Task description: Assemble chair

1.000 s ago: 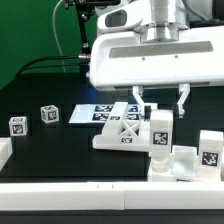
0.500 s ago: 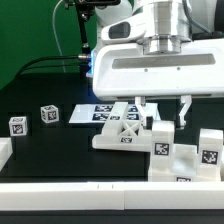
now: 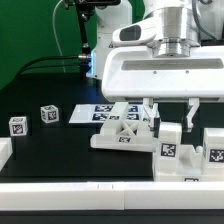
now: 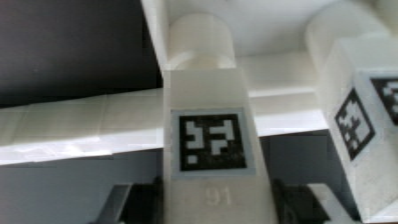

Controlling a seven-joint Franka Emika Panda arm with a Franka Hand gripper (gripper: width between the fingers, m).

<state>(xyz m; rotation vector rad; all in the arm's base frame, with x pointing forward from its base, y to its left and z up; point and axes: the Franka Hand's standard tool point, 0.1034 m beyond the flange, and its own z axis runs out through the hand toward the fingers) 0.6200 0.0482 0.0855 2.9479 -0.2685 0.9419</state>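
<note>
In the exterior view my gripper [image 3: 170,118] reaches down over a tall white chair part [image 3: 169,148] with a square tag on its front. This part stands at the exterior view's right, beside another tagged chair block [image 3: 212,156]. An X-braced chair panel [image 3: 122,135] lies flat just to its left. In the wrist view the same long tagged part [image 4: 210,130] runs between my fingers [image 4: 128,204]. The gripper [image 4: 217,205] is shut on it, and dark bands show on either side of the part. The neighbouring tagged block [image 4: 365,105] sits close beside it.
Two small tagged cubes [image 3: 47,115] [image 3: 16,126] stand at the exterior view's left. The marker board [image 3: 92,116] lies behind the panel. A plain white edge block [image 3: 4,152] sits at the far left and a white rail [image 3: 90,196] runs along the front.
The gripper has come lower and shifted toward the exterior view's right. The tall tagged part between its fingers and the block beside it have shifted the same way. The cubes have not moved.
</note>
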